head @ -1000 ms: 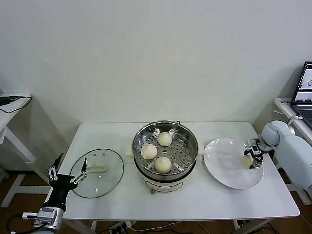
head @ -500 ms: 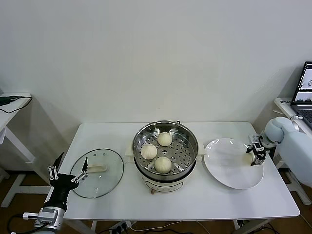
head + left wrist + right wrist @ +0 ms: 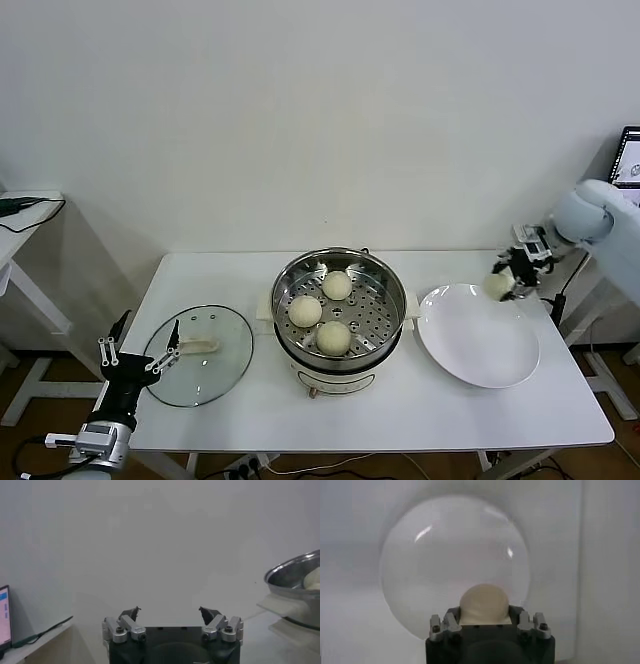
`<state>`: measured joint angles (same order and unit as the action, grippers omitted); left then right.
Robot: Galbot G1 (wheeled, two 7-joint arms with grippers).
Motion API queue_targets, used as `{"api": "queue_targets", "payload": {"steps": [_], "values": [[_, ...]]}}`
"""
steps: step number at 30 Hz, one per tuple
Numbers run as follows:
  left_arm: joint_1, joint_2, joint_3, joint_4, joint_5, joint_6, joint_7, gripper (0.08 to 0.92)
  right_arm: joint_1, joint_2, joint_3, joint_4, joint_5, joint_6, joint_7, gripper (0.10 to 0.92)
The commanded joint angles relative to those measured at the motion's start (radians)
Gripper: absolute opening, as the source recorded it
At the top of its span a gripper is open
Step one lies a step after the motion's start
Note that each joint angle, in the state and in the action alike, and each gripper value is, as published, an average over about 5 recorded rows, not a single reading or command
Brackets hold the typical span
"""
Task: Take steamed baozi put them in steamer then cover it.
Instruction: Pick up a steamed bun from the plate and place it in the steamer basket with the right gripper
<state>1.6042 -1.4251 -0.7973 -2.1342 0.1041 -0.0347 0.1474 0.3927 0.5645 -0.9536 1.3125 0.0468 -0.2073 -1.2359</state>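
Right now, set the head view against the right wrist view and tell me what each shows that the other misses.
Only the head view shows the steamer with three baozi on its tray, the cover lying on the table to the steamer's left, and the left gripper open beside the cover at the table's left edge. Only the right wrist view looks straight down on the white plate, showing it empty beneath the lifted bun. Both show the right gripper shut on the fourth baozi, raised above the plate.
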Motion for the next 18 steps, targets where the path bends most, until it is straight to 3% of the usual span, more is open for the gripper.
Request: {"api": "queue_targets", "payload": {"steps": [1, 9, 18], "values": [[-0.01, 0.015, -0.002, 0.003, -0.016, 0.0, 0.005, 0.823, 0.606, 0.068, -0.584, 0.353, 0.478, -0.235, 0.064, 0.654], [-0.016, 0.021, -0.008, -0.001, -0.034, -0.002, 0.009, 0.823, 0.644, 0.278, -0.63, 0.375, 0.583, -0.294, 0.107, 0.653], [-0.021, 0.025, -0.026, 0.002, -0.049, 0.0, 0.014, 0.823, 0.439, 0.469, -0.551, 0.225, 0.521, -0.302, 0.121, 0.653]]}}
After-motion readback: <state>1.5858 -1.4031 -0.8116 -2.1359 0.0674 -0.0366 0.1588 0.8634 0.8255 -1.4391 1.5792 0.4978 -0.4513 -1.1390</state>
